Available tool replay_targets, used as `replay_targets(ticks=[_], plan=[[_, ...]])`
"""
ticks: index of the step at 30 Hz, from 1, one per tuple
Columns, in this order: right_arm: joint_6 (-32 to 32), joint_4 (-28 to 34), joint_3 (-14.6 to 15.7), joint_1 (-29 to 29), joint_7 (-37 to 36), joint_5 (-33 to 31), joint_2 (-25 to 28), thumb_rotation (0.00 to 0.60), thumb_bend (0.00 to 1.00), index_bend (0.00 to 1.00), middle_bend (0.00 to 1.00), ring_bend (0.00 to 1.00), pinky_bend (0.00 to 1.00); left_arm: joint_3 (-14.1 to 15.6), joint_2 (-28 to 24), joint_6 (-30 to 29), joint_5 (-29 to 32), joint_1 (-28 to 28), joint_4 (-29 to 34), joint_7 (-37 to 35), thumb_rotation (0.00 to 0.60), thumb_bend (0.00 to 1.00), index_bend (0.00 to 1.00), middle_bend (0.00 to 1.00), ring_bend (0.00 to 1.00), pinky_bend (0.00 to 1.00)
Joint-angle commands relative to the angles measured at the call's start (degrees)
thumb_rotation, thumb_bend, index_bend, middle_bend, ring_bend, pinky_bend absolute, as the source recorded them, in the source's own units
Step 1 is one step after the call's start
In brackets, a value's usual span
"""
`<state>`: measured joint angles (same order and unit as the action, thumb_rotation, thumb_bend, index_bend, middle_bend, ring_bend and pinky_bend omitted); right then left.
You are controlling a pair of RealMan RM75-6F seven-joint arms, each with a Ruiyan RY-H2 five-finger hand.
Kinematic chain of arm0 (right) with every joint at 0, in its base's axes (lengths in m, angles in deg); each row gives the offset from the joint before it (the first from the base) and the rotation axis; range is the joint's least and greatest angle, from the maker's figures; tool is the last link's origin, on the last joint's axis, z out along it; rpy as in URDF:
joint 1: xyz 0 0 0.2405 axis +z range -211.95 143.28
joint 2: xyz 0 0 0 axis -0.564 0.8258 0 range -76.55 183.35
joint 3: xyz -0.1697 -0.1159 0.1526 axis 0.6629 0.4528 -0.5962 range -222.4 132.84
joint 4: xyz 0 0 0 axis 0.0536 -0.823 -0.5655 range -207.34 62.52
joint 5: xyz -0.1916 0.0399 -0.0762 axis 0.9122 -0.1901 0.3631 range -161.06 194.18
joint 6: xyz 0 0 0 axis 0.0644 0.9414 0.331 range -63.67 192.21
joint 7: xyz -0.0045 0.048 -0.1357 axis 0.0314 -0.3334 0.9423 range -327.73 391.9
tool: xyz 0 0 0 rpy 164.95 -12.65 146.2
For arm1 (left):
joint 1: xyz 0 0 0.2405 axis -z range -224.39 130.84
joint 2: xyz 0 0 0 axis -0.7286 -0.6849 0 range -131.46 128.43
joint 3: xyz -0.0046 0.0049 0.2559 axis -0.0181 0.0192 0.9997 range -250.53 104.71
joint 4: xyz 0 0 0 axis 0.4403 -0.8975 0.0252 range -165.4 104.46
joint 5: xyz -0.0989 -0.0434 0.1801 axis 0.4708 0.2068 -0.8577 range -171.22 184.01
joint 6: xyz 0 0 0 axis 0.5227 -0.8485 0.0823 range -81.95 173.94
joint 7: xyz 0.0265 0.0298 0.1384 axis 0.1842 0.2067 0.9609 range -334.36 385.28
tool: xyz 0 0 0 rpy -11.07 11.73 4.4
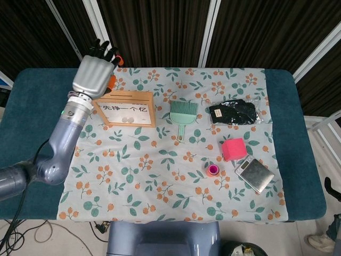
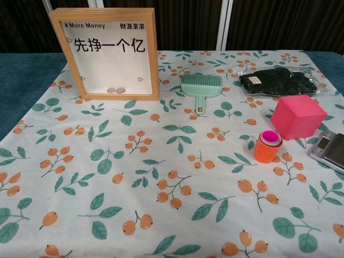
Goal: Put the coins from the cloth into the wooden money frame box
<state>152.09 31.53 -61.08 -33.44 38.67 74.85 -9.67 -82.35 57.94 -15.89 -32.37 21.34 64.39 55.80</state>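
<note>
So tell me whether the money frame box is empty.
Not empty: two coins lie at the bottom of the wooden money frame box, behind its window.

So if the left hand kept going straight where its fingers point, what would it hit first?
Probably nothing on the table: the left hand points away past the table's far edge, toward the dark curtain. Depth is unclear.

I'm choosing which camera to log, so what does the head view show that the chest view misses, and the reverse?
Only the head view shows the left hand, raised behind the wooden money frame box. Only the chest view shows the box's front lettering and the two coins inside clearly. Both show the green brush, pink cube and scale.
</note>
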Motion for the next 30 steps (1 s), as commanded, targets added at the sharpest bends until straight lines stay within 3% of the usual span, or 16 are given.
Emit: replay_targets(ticks=[1, 9, 17, 22, 30], plan=[[-0.9, -1.2, 1.3, 0.2, -2.2, 4.4, 0.7, 0.6, 0.39, 0.13, 0.03, 0.0, 0.0, 1.3, -5.5, -8.0, -9.0, -9.6, 6.9, -9.0, 0.6, 0.51, 0.27, 0.09, 0.0, 0.0], [-2.3, -6.9, 5.8, 1.5, -6.4, 18.3, 1.8, 0.6, 0.39, 0.13, 0.03, 0.0, 0.0, 8.0, -7.4, -17.3, -24.2, -24.1, 10.4, -21.0, 0.6, 0.5, 0.23, 0.04, 0.0, 0.0], [-2.5, -9.9, 8.2, 2.4, -5.5, 24.2, 1.7, 0.6, 0.39, 0.13, 0.03, 0.0, 0.0, 14.5, -2.6, -30.1, -36.2, -38.3, 6.4, -28.0, 0.6, 0.48, 0.22, 0.02, 0.0, 0.0], [-2.5, -10.2, 8.7, 2.7, -5.0, 25.1, 1.6, 0.6, 0.39, 0.13, 0.03, 0.0, 0.0, 18.0, 1.5, -33.2, -38.5, -45.1, 0.2, -27.6, 0.6, 0.44, 0.21, 0.0, 0.0, 0.0], [-2.5, -10.5, 9.4, 3.0, -4.8, 26.6, 1.8, 0.6, 0.39, 0.13, 0.03, 0.0, 0.0, 18.2, 6.9, -32.0, -38.1, -50.8, -7.3, -33.6, 0.6, 0.44, 0.2, 0.0, 0.0, 0.0]])
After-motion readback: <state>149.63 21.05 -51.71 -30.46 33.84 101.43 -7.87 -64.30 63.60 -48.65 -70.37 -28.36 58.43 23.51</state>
